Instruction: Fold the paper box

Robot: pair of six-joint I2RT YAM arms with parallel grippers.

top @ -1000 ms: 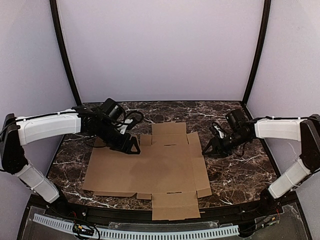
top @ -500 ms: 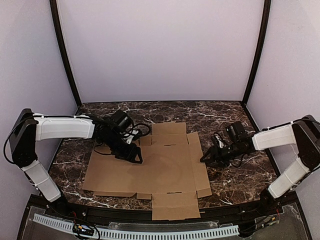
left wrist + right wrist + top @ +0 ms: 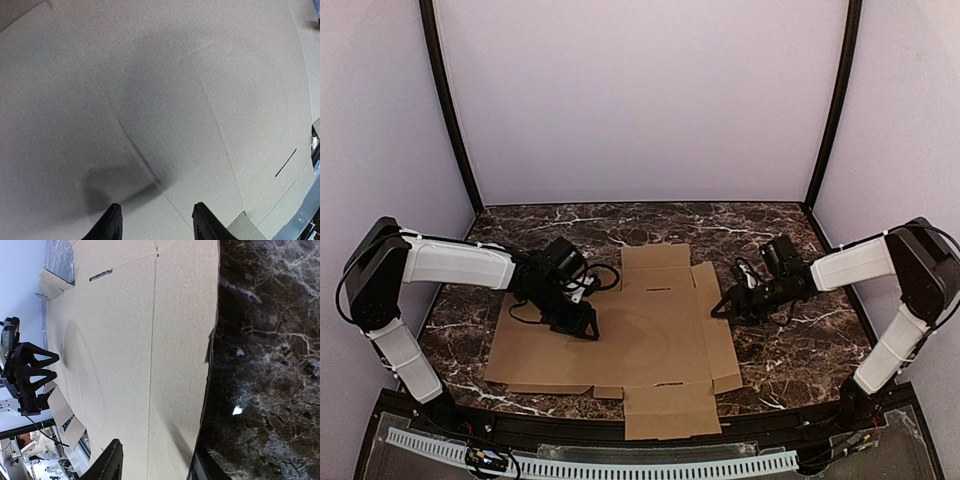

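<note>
Compared with a second ago, the paper box (image 3: 640, 335) is lying in the same place. It is still one flat brown sheet in the middle of the desk (image 3: 800, 355), with no flap folded in. It is the two arms that are changing. My left hand (image 3: 584, 326) is coming down from higher up and is now sitting low over the left half of the sheet. My right hand (image 3: 721, 307) is coming in from the bare marble and is now reaching the outer edge of the right flap (image 3: 718, 345).

In the left wrist view the fingers (image 3: 112, 224) are standing apart, with only cardboard behind them and nothing between. I am not able to say whether the tips are touching the sheet. In the right wrist view the fingers (image 3: 112, 462) are also standing apart. One is over the flap and the other is at its edge beside the marble, and they are not clamping anything.

I am judging that we are only at the beginning. The step in hand seems to be getting ready for the first fold, with the left hand steadying the panel and the right one going for the side flap. For the next move, I am thinking the right hand needs to get one finger under the flap edge, which is standing a little off the desk. The left hand needs to be pressing down so that the sheet is not sliding.
</note>
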